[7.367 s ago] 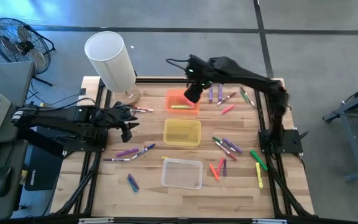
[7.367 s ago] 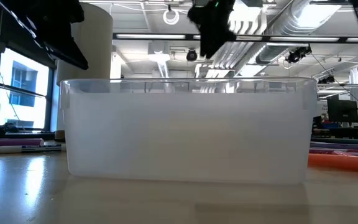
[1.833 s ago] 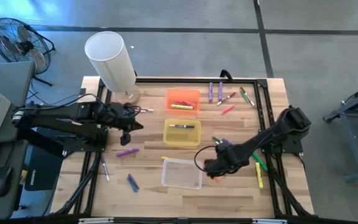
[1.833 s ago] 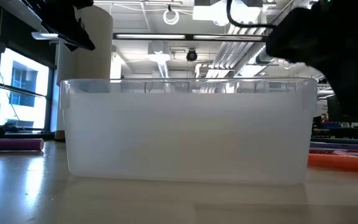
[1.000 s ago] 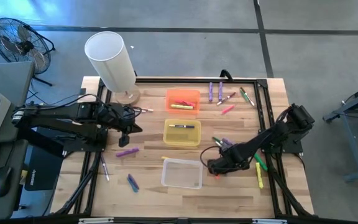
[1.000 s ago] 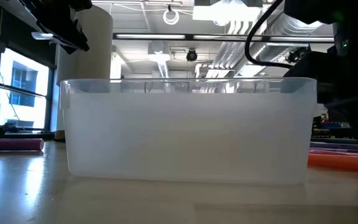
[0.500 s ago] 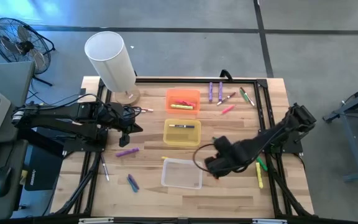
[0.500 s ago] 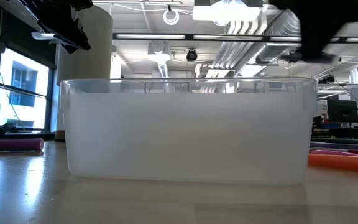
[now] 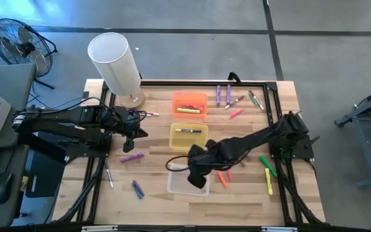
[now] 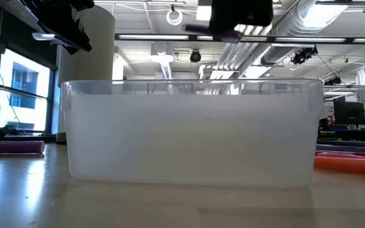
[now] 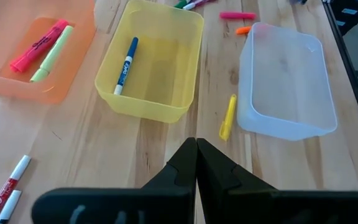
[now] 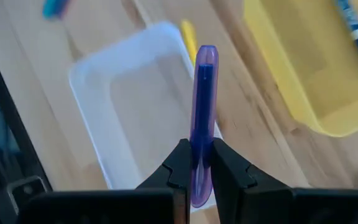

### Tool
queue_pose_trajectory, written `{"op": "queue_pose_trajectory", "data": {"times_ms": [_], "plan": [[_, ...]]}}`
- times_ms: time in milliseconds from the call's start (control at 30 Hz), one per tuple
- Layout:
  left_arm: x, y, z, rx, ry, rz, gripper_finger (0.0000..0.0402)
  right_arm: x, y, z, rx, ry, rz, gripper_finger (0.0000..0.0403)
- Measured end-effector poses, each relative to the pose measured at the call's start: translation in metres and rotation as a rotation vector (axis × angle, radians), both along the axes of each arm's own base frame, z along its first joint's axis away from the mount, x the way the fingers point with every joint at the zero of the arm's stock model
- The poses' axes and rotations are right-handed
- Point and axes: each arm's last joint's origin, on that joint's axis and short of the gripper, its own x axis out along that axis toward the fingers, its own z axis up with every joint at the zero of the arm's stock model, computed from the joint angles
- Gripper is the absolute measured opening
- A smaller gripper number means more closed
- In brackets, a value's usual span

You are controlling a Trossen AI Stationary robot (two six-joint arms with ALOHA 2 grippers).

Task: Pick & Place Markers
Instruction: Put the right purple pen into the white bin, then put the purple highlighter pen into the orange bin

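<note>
My right gripper [image 9: 197,177] hangs over the clear bin [image 9: 187,180], shut on a purple marker [image 12: 202,93]; in the low view the marker [image 10: 198,28] juts sideways above the bin's rim. A yellow bin [image 9: 189,137] holds a blue marker [image 11: 124,65], and an orange bin [image 9: 190,104] holds a pink and a yellow one. Loose markers lie on the table right of the bins [image 9: 234,153], at the far right [image 9: 237,100] and at the left [image 9: 131,157]. My left gripper [image 11: 196,149] waits shut and empty above the table's left side. My right gripper pinches the purple marker's barrel [image 12: 197,146] between its two fingers [image 12: 180,163], near one end, so most of its length sticks out past them. The fingers come slanting down from above. The marker is lifted clear, roughly level, above the clear bin.
A tall white cylinder [image 9: 114,61] stands at the table's far left corner, with a fan [image 9: 18,42] beyond it. A yellow marker [image 11: 227,117] lies between the yellow and clear bins. Green and yellow markers [image 9: 269,174] lie by the right rail. Bare wood shows along the near edge.
My right gripper has risen from the table just right of the clear bin, carrying the purple marker, and has moved toward the table's left until it hangs over the bin. Its wrist has rolled on the way. The marker is now lifted clear.
</note>
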Motion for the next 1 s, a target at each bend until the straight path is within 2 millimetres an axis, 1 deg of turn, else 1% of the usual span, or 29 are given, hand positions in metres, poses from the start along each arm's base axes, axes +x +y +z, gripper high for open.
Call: {"op": "queue_pose_trajectory", "data": {"times_ms": [133, 200, 300, 400, 467, 600, 700, 767, 867, 933, 1000], "plan": [[0.000, -0.001, 0.000, -0.019, 0.006, -0.023, 0.0001, 0.007, 0.002, -0.034, 0.050, 0.111, 0.089, 0.0029], [0.000, -0.001, 0.000, -0.030, 0.006, -0.038, 0.0001, 0.010, 0.006, -0.050, 0.080, 0.129, 0.141, 0.0029], [-0.001, -0.002, -0.001, -0.042, 0.013, -0.041, 0.0001, 0.015, 0.014, -0.065, 0.098, 0.116, 0.182, 0.0029], [-0.002, -0.002, -0.002, -0.044, 0.025, -0.042, 0.0001, 0.016, 0.016, -0.076, 0.086, 0.137, 0.159, 0.0029], [-0.002, -0.002, -0.002, -0.064, 0.031, -0.057, 0.0001, 0.017, 0.016, -0.076, 0.077, 0.134, 0.138, 0.0045], [-0.002, -0.004, -0.002, -0.112, 0.032, -0.084, 0.0001, 0.017, 0.015, -0.076, 0.050, 0.124, 0.126, 0.0104], [0.000, -0.003, -0.003, -0.102, 0.042, -0.070, 0.0001, 0.018, 0.016, -0.072, 0.076, 0.124, 0.124, 0.0122], [0.001, -0.003, -0.004, -0.088, 0.049, -0.052, 0.0001, 0.020, 0.017, -0.068, 0.074, 0.110, 0.124, 0.0121], [0.001, -0.002, -0.004, -0.072, 0.044, -0.034, 0.0002, 0.018, 0.017, -0.061, 0.068, 0.094, 0.138, 0.0104], [0.001, -0.002, -0.004, -0.070, 0.044, -0.032, 0.0012, 0.012, 0.015, -0.052, 0.055, 0.102, 0.131, 0.0080], [0.001, -0.002, -0.003, -0.064, 0.037, -0.037, 0.0030, 0.005, 0.013, -0.042, 0.035, 0.082, 0.126, 0.0048]]}}
